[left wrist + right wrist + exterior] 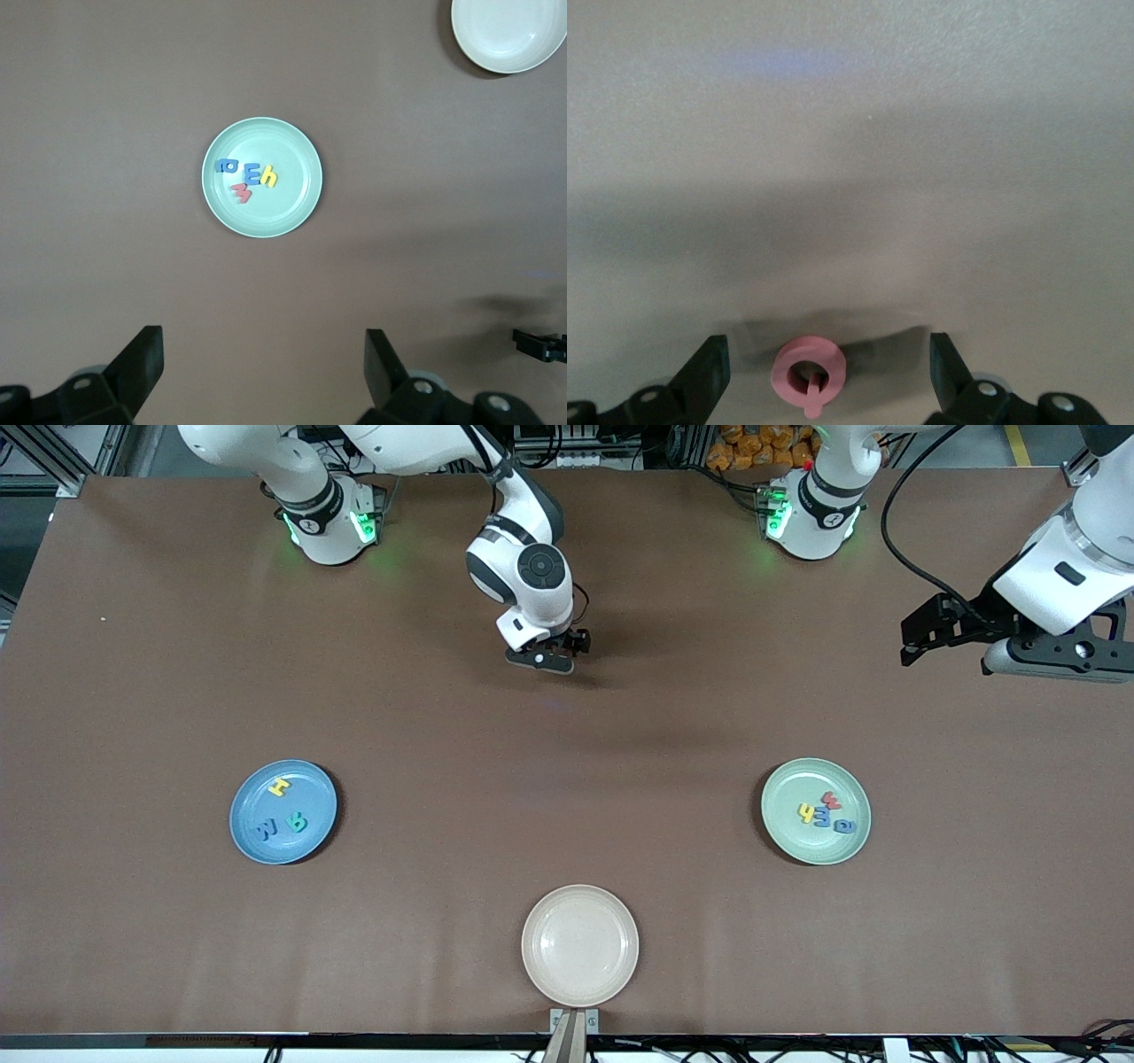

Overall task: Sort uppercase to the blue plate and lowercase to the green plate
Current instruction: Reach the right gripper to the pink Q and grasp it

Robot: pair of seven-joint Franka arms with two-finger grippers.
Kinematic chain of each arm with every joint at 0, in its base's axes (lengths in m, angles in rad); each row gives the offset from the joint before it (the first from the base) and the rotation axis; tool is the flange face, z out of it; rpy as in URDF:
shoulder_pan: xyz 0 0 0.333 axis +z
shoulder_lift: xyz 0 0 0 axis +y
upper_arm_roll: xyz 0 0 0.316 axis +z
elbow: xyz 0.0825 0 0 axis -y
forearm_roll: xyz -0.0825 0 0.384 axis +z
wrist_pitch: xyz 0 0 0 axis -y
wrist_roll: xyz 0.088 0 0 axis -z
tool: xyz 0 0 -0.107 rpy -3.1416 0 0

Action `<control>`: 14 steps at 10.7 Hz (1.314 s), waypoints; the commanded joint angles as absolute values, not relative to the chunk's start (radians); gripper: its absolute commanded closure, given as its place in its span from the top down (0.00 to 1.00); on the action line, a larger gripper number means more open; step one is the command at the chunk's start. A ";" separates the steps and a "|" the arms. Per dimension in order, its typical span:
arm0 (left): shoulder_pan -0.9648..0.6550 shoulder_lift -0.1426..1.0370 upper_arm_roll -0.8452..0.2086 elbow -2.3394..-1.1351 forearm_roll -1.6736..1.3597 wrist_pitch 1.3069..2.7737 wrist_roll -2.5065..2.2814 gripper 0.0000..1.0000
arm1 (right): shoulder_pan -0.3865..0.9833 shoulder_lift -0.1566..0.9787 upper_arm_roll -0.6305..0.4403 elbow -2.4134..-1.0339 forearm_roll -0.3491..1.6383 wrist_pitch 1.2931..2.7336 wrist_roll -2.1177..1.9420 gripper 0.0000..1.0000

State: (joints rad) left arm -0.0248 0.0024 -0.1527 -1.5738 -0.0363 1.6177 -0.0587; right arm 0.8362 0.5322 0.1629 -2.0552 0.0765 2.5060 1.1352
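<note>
Now, reading the front view as a clock face, we see the blue plate (251,841) at about eight o'clock on the table (567,726), toward the right arm's end. On it lie three capitals: the yellow H (279,786) at twelve, the blue W (266,831) at seven, and the teal G (298,823) at four.

At twelve o'clock from the table's middle, the right claw (542,657) (828,341) hangs low over the table. Its fingers are spread wide, and the pink-red Q (808,374) lies flat on the table between them, touching neither. We cannot see the Q from the front.

The cream plate (580,945) sits bare at six o'clock, nearest the camera.

At four o'clock is the green plate (816,850) (262,212) with the small letters: the yellow h (806,812) at nine, the blue m (823,818) by the centre, the red w (831,799) at one, and the blue g (846,825) at four.

The left claw (921,638) (261,336) waits high at two o'clock, its fingers apart and gripping nothing.
</note>
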 commanded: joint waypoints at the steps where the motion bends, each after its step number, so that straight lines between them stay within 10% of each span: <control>1: -0.017 -0.008 -0.156 -1.578 -0.051 1.611 -0.057 1.00 | 0.848 0.543 0.166 -2.068 0.060 2.542 1.181 1.00; 6: -0.014 -0.006 -0.155 -1.577 -0.049 1.614 -0.055 1.00 | 0.854 0.542 0.167 -2.068 0.060 2.539 1.183 1.00; 7: -0.015 -0.006 -0.155 -1.577 -0.049 1.614 -0.057 1.00 | 0.854 0.540 0.167 -2.068 0.060 2.539 1.183 0.81; 8: -0.015 -0.003 -0.156 -1.577 -0.051 1.614 -0.057 1.00 | 0.854 0.538 0.167 -2.068 0.060 2.537 1.189 0.28; 9: -0.017 -0.005 -0.155 -1.578 -0.049 1.614 -0.057 1.00 | 0.854 0.537 0.167 -2.068 0.060 2.537 1.201 0.00; 14: -0.018 -0.005 -0.156 -1.577 -0.051 1.614 -0.057 1.00 | 0.854 0.531 0.172 -2.071 0.029 2.528 1.198 0.00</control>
State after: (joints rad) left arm -0.0227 0.0026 -0.1522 -1.5738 -0.0363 1.6177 -0.0587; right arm 0.8463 0.5233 0.1705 -2.0560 0.0515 2.5213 1.1703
